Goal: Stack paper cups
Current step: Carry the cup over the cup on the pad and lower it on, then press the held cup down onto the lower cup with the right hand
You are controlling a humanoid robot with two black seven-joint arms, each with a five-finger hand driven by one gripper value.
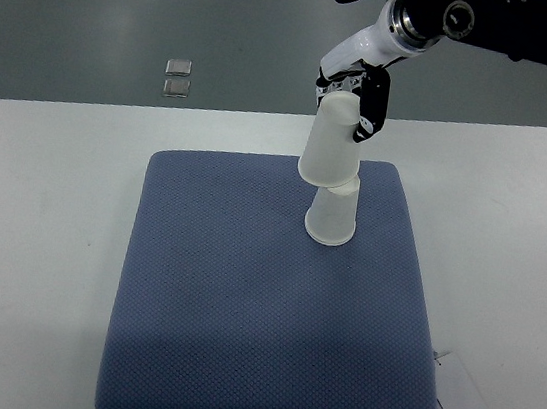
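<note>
- Nearest the camera, a blue mat (270, 305) lay on a white table (38, 234); a clear flat tag-like sheet (465, 396) rested just off the mat's near right corner. No print could be read on it.
- On the far right part of the mat stood the lower cup (332, 217), upside down, rim on the fabric. It carried no visible brand or lettering.
- Directly above, the upper cup (330, 141), also mouth down and slightly tilted, overlapped the lower cup's base; whether it had already seated could not be told.
- The right hand (354, 94) was clamped on the upper cup near its closed end, dark fingers (374, 102) along its far side. Its arm entered from the upper right.
- Step in hand, as judged: lowering one cup over the other. The next move seemingly called for squaring the tilt, pressing straight down, then releasing.
- Beyond the table, two small clear squares (177, 78) lay on the grey floor; nothing legible appeared there.
- The left hand was out of view.
</note>
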